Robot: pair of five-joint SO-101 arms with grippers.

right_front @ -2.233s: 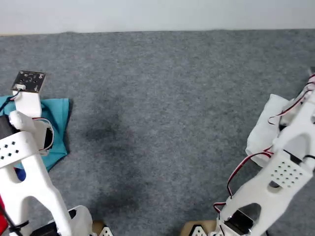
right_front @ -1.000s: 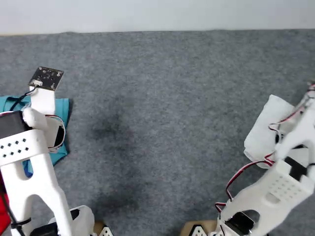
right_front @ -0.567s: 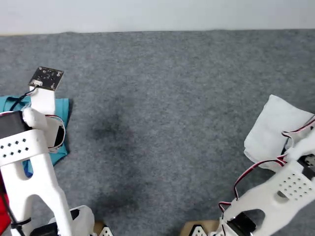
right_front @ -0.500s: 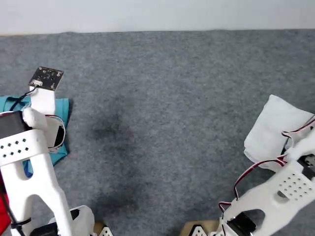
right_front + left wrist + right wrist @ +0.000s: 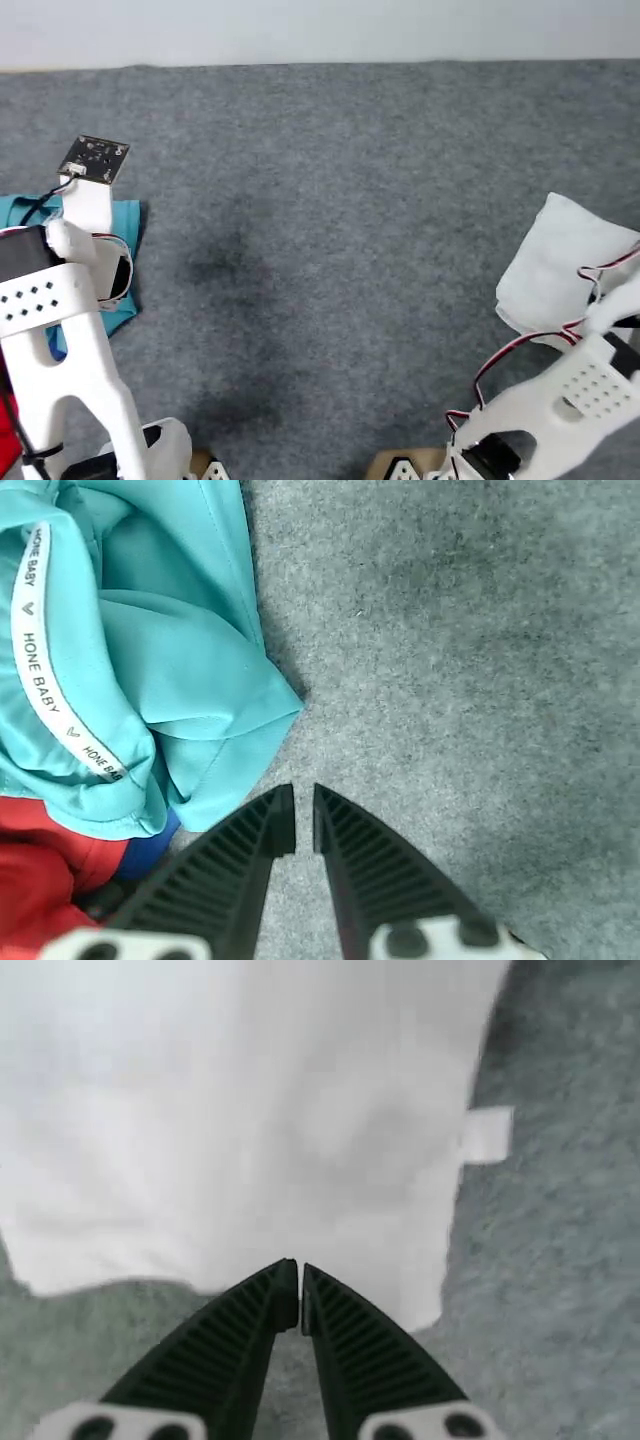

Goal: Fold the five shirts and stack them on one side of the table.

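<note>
Left tool [image 5: 296, 815] was all but closed, empty, just beside the teal shirt [image 5: 120, 650] heaped at the worktop's [image 5: 330, 200] left edge. Right tool [image 5: 299, 1295] was likewise closed and empty at the folded white shirt [image 5: 250, 1110] on the right. Dragging it could have undone the fold.

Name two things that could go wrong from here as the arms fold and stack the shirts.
1. The left claw is shut beside the crumpled teal fabric shirt, which lies over red cloth and blue cloth; a grab might lift several layers together.
2. The right claw is shut at the edge of the folded white fabric shirt; a nudge there could undo the fold.
</note>
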